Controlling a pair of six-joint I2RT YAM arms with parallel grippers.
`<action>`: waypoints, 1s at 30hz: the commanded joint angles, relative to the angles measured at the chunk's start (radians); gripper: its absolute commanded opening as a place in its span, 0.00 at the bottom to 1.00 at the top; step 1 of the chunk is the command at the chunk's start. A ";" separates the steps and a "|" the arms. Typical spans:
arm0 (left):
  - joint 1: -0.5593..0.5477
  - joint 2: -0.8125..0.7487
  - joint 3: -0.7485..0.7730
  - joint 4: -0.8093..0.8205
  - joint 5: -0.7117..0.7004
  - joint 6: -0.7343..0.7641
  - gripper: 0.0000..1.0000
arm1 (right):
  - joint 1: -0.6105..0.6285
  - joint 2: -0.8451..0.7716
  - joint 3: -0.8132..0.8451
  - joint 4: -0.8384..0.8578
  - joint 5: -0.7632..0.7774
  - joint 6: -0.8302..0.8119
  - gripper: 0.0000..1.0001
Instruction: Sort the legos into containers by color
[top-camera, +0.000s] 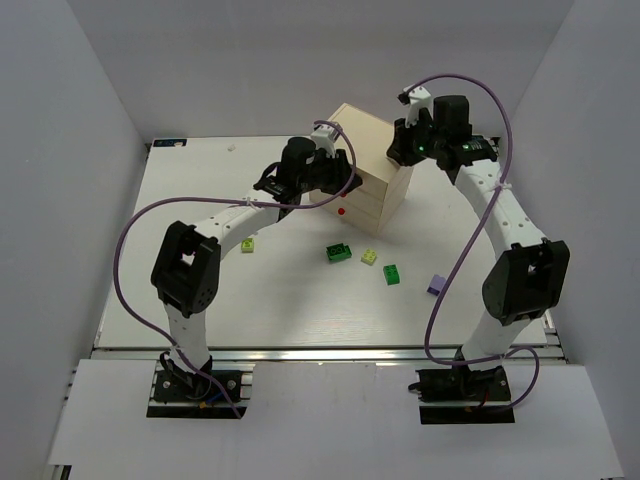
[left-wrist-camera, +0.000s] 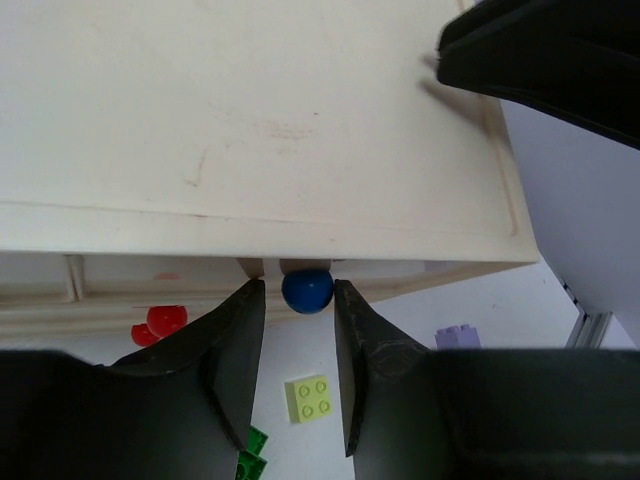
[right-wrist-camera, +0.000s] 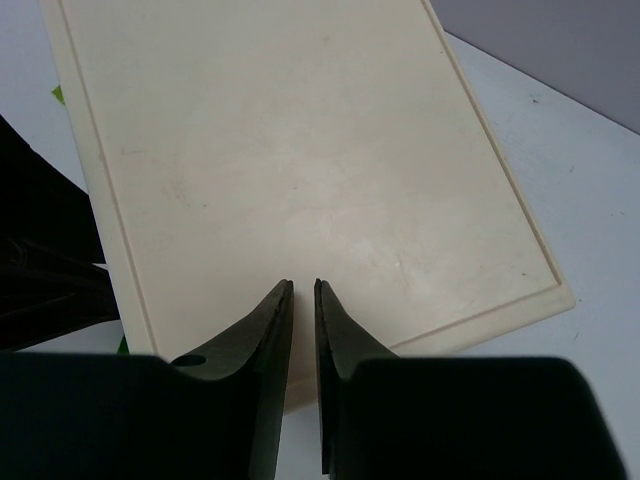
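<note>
The cream chest (top-camera: 366, 135) with its drawers, the containers, stands at the back of the table. My left gripper (left-wrist-camera: 298, 284) is open at its front, fingers on either side of a drawer's blue knob (left-wrist-camera: 307, 291) with a small gap on the left. A red knob (left-wrist-camera: 165, 320) shows lower down. My right gripper (right-wrist-camera: 302, 283) hovers over the chest's top (right-wrist-camera: 300, 150), jaws a narrow slit apart, empty. On the table lie legos: lime-yellow (top-camera: 369, 257), dark green (top-camera: 339, 253), green (top-camera: 393, 273), lavender (top-camera: 437, 285), and another lime-yellow (top-camera: 248, 245).
White walls close in the table on the left, right and back. My left arm (top-camera: 230, 225) reaches over the lime-yellow brick at the left. The right arm (top-camera: 505, 215) arches along the right side.
</note>
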 joint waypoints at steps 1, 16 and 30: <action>-0.006 0.000 0.050 0.007 -0.021 0.007 0.43 | 0.000 0.012 0.046 -0.009 -0.023 -0.001 0.20; -0.025 -0.038 0.015 -0.019 -0.059 0.024 0.24 | -0.003 0.055 0.055 -0.070 0.046 -0.024 0.17; -0.025 -0.181 -0.115 -0.045 -0.087 0.066 0.21 | -0.009 0.100 0.089 -0.102 0.098 -0.023 0.14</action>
